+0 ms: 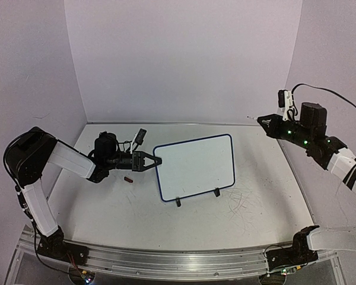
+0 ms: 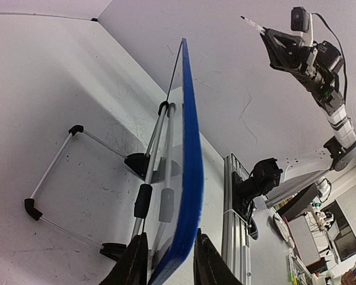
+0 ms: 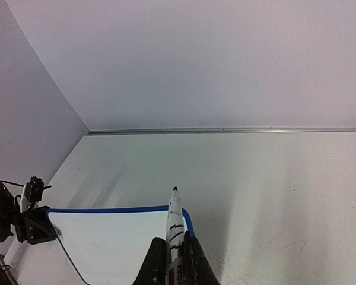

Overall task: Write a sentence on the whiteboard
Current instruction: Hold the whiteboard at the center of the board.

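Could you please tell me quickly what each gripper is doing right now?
Left gripper: straddling the whiteboard edge; grip cannot be told.
Right gripper: closed, holding the marker.

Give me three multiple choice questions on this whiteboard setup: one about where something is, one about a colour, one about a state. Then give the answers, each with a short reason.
1. Where is the left pincer?
A) at the whiteboard, on its left edge
B) at its right edge
C) above its top edge

2. What colour is the whiteboard's rim?
A) red
B) blue
C) green

3. What state is the right pincer in?
A) shut on a marker
B) open and empty
C) gripping the board

Answers:
1 A: the left wrist view shows it straddling the left rim.
2 B: the rim reads blue in every view.
3 A: the marker sits between its closed jaws.
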